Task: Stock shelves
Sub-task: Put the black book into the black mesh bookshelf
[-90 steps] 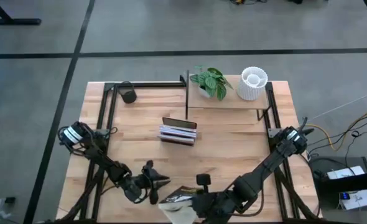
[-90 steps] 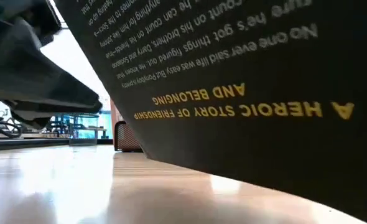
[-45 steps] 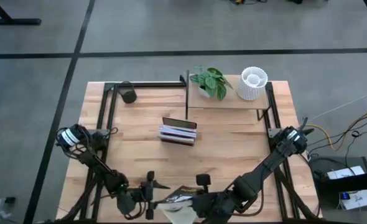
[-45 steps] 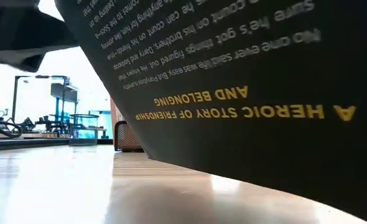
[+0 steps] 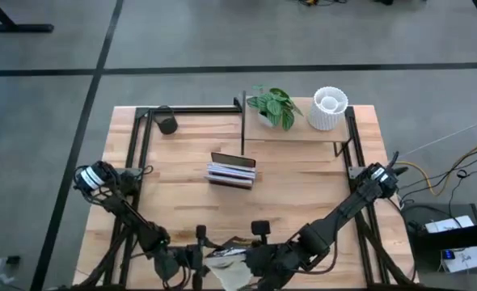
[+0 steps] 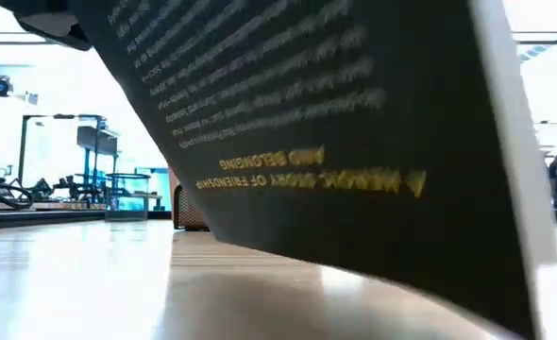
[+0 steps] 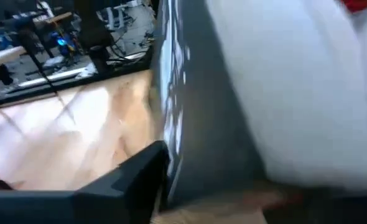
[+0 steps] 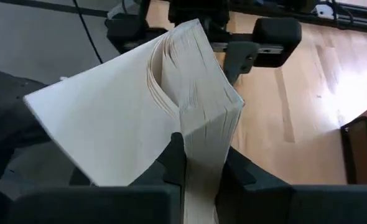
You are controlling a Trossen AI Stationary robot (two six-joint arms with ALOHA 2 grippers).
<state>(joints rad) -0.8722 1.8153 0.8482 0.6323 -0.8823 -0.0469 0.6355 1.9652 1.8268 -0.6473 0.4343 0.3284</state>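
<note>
Overhead: light-wood table (image 5: pixel 303 182) w/ both dark arms meeting at its near edge. Right hand (image 8: pixel 202 163) is clamped on a paperback book (image 8: pixel 171 106), fingers pinching the page block near the spine; the pages fan open above the grip. In the low view the book's (image 6: pixel 335 142) dark back cover fills the frame, tilted, yellow text upside down. Left hand (image 5: pixel 196 257) sits just beside the book (image 5: pixel 229 260) on its left; one finger (image 7: pixel 118 186) lies against the cover, but can't tell how wide the hand is. The shelves (image 5: pixel 291 133), black frame w/ pale board, stand at the table's far edge, right of centre, long axis running left-right. On the board: a leafy plant (image 5: pixel 272 105) and a white ribbed pot (image 5: pixel 328 108). A small book rack (image 5: pixel 232 170) w/ books stands mid-table.
</note>
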